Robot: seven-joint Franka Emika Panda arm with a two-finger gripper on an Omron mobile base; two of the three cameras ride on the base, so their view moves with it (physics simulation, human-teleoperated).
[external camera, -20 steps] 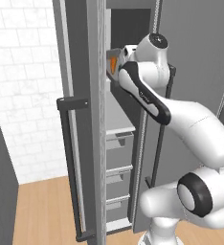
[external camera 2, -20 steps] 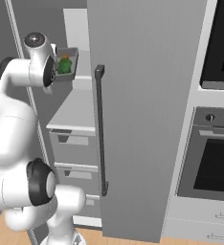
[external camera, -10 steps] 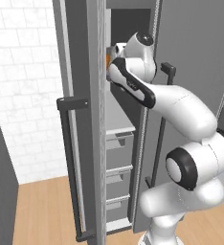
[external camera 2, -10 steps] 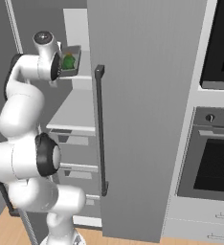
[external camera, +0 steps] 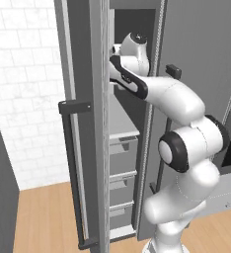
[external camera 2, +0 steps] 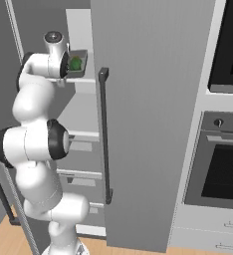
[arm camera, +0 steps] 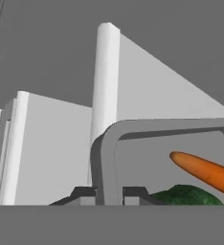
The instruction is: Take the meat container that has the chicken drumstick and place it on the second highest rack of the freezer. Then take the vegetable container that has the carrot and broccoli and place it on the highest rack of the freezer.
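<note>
Inside freezer (external camera 2: 138,124): tool (arm camera: 109,194) clamped on vegetable container (arm camera: 104,153).

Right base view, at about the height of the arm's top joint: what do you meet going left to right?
Robot arm → container with the broccoli → freezer door handle → black oven.

White brick wall (external camera: 23,89) at far L of left base view. Wood floor (external camera: 38,217) below it. Black built-in oven (external camera 2: 223,159) w/ dark glass door R of the tall grey unit; pale drawer fronts (external camera 2: 208,234) beneath the oven.
</note>
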